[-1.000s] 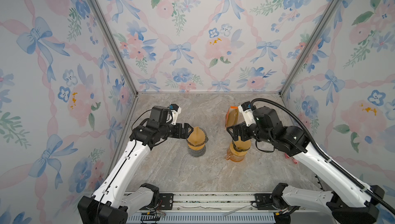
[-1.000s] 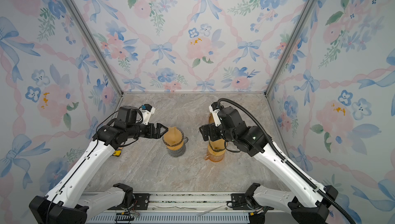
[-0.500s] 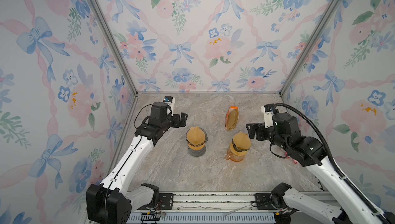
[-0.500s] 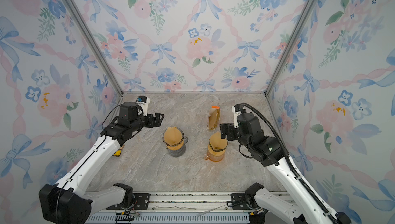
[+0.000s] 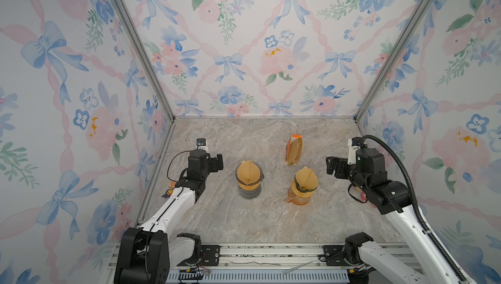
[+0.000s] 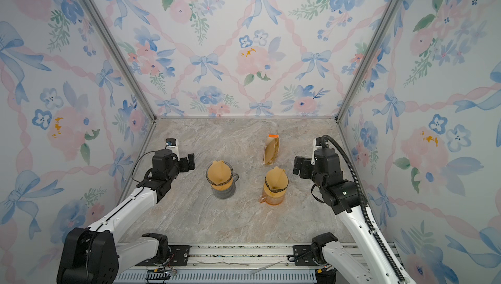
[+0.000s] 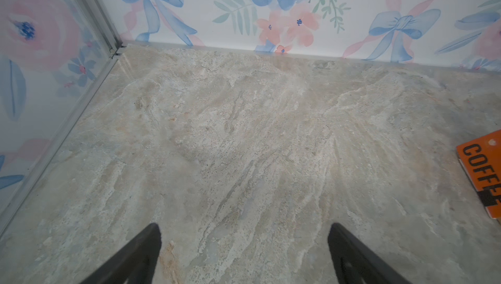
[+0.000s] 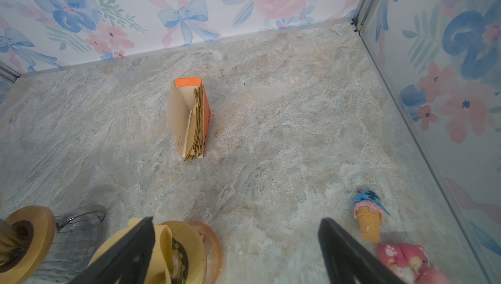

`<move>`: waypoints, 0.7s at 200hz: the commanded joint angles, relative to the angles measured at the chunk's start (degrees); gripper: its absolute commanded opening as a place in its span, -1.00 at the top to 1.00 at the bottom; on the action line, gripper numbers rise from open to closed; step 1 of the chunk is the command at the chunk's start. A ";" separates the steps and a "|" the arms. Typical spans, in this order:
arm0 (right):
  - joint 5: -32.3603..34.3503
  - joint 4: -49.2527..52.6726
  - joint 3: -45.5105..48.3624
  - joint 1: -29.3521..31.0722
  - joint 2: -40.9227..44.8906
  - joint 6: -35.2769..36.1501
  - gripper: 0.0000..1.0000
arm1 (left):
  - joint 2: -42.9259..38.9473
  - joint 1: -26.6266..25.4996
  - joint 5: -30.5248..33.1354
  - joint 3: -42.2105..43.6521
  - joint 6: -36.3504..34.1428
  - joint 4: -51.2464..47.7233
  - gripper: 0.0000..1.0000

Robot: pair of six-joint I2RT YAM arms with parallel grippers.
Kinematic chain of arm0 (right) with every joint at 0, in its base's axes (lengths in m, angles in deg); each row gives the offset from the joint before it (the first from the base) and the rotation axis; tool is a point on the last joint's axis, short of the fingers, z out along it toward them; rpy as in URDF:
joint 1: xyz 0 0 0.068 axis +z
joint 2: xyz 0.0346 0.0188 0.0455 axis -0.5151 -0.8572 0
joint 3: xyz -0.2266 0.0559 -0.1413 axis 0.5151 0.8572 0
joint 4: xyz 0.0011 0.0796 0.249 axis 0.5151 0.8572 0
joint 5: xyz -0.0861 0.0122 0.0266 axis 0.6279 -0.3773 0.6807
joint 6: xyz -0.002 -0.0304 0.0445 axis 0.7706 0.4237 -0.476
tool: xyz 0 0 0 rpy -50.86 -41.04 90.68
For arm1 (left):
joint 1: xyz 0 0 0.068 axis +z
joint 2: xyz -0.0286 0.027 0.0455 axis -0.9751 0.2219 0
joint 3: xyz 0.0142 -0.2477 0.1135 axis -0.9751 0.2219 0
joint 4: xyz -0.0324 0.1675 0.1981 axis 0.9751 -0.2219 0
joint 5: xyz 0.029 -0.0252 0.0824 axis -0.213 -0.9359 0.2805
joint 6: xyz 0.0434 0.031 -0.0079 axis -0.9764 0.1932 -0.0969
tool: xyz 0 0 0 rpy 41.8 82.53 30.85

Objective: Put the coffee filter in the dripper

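- On the marbled grey stone tabletop (image 5: 244, 223), a smoky clear plastic dripper (image 5: 248, 192) stands upright, with a tan paper cone filter (image 5: 247, 174) seated in it.
- Near it, an orange translucent plastic dripper (image 5: 299, 198) carries a second tan paper filter (image 5: 305, 178).
- Behind both stands an orange cardboard filter box (image 5: 295, 150), its top open.
- The left gripper (image 7: 244, 231) hovers over bare stone left of the smoky dripper, jaws spread wide and empty.
- The right gripper (image 8: 236, 223) hangs right of the orange dripper, jaws wide apart, holding nothing.

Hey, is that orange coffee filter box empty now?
No, the right wrist view shows a stack of brown filters standing inside the open orange box.
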 commanded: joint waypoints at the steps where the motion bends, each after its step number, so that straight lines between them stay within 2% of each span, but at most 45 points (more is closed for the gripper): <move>1: -1.62 -2.49 0.66 -2.41 -1.76 -0.60 -0.93 | -0.39 0.28 4.54 4.74 -3.85 15.64 -0.96; 16: -3.71 -3.30 1.10 -3.94 -2.71 -0.72 -0.93 | 1.68 0.54 7.35 6.45 -4.55 18.95 -0.96; 40: -4.34 -3.44 1.45 -4.90 -3.70 -0.72 -0.93 | 6.05 1.23 7.16 9.26 -6.49 27.53 -0.96; 60: -1.65 -4.62 3.02 -4.99 -3.32 -1.49 -0.93 | 9.20 1.64 6.34 11.65 -7.55 35.98 -0.96; 74: -0.29 -6.15 4.43 -4.98 -2.87 -1.00 -0.93 | 10.59 1.76 6.96 11.81 -8.86 37.24 -0.96; 106: 3.19 -9.18 7.03 -4.98 -3.19 0.22 -0.93 | 15.75 2.64 6.13 14.48 -11.09 47.62 -0.96; 140: 4.98 -12.23 7.74 -5.05 -4.89 0.92 -0.93 | 21.98 2.77 3.53 15.32 -12.52 54.98 -0.96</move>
